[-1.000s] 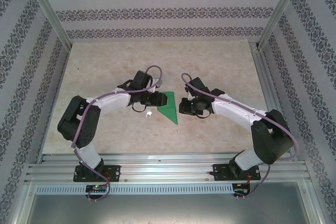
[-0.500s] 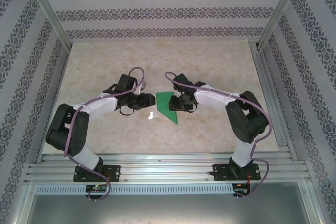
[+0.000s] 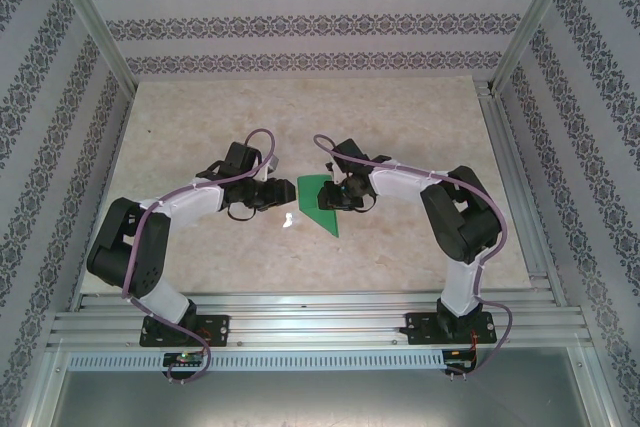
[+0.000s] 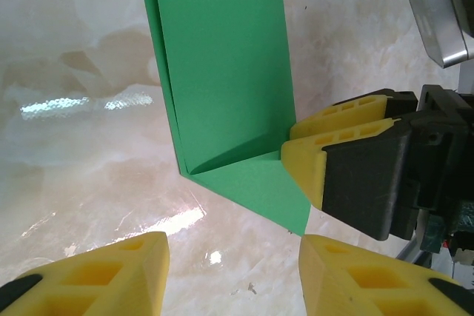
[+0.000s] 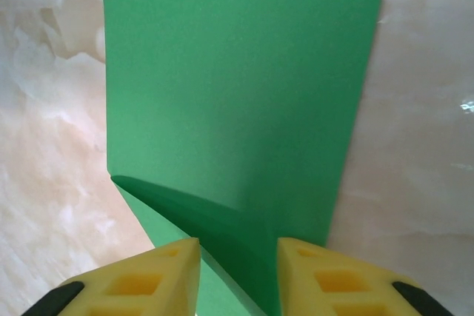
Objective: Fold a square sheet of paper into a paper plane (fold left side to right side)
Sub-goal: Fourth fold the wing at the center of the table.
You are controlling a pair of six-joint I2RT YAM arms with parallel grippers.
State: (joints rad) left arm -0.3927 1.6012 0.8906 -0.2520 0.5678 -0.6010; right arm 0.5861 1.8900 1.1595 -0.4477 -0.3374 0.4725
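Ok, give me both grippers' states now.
Left gripper: open, holding nothing.
Right gripper: fingers at the edge of the green paper; grip cannot be told.

The left arm and right arm wear white shells, black joints, purple cables (fingertips yellow, hollow-celled).

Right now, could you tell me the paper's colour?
The paper is plain bright green, clearest in the right wrist view.
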